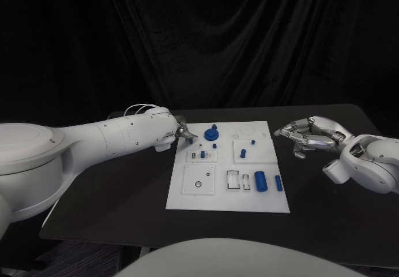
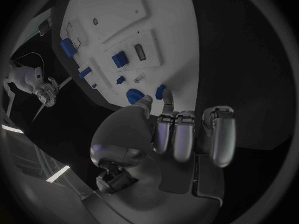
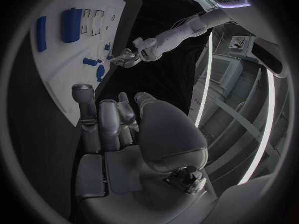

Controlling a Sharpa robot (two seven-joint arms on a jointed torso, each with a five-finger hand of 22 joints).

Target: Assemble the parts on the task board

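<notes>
The white task board [image 1: 229, 199] lies mid-table, also seen as the board [image 2: 118, 15] and the board [image 3: 69, 64]. My left hand [image 1: 177, 133] hovers over the board's far left corner. Its thumb and a finger are still apart at a small blue peg [image 1: 189, 141], seen in the left wrist view as the peg [image 2: 161, 90] at my left hand's [image 2: 181, 134] fingertips. A blue round knob [image 1: 211, 135] stands just beside it. My right hand [image 1: 312, 137] hangs off the board's right edge, holding nothing, its fingers [image 3: 102, 122] loosely extended.
A large blue cylinder [image 1: 260, 180] and a thinner one [image 1: 278, 183] lie on the board's near right part. Small blue pegs [image 1: 243, 153] stand in the middle plates. Bare black table [image 1: 108, 190] surrounds the board.
</notes>
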